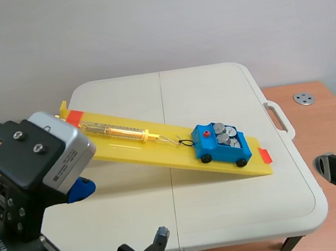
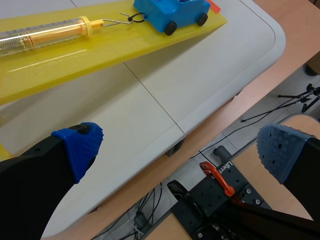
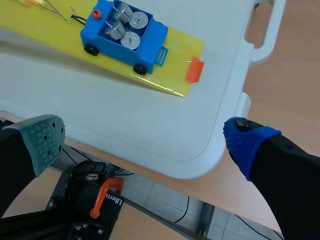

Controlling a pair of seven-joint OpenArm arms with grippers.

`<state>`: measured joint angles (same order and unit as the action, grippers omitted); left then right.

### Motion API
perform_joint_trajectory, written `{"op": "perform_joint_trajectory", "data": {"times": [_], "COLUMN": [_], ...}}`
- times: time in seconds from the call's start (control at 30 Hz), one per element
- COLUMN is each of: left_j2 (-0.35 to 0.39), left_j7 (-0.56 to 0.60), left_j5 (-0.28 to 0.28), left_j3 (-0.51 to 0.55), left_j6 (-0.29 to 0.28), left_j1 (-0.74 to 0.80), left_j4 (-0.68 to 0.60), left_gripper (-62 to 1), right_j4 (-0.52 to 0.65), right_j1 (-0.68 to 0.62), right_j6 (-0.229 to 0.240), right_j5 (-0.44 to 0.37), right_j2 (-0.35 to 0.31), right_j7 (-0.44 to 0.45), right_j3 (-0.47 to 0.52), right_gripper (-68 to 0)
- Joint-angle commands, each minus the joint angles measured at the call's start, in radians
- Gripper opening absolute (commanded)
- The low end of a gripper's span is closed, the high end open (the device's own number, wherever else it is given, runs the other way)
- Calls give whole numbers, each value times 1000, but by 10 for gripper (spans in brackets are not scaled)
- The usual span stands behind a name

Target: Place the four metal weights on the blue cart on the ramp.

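A white folding table (image 1: 227, 198) carries a long yellow ramp (image 1: 152, 149), its lower end toward our right side. Our two arms sit low at the table's near edge. Our left gripper (image 2: 180, 150) is spread wide with nothing between its blue pads. Our right gripper (image 3: 147, 142) is likewise wide apart and empty. A blue cart (image 1: 220, 146) rests near the ramp's lower end, hooked by a wire to a spring scale (image 1: 116, 131) lying higher up the ramp. Four round metal weights (image 3: 125, 26) sit packed together inside the cart.

We judge the loading done, so the step in hand is to keep clear. Doing it well means holding both grippers low and away from the ramp, with no sweep across the table that might nudge the cart or jolt the weights. The cart lies well ahead of the right gripper, past the table's edge, and farther ahead of the left gripper, across the tabletop.
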<state>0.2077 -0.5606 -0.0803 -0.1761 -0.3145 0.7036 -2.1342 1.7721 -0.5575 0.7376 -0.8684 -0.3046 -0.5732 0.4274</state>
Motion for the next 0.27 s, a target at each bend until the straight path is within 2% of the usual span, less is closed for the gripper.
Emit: {"op": "perform_joint_trajectory", "data": {"times": [0.0,0.23], "left_j2": [9,9], "left_j7": [100,125], "left_j5": [-58,-58], "left_j3": [21,21], "left_j6": [36,36], "left_j1": [-3,-4], "left_j4": [-98,-98], "left_gripper": [14,14], "right_j4": [116,116], "right_j1": [26,26], "right_j6": [8,8], "right_j5": [-93,-79], "right_j2": [-33,-33], "right_j7": [132,132], "right_j3": [-4,-51], "right_gripper": [-14,-14]}}
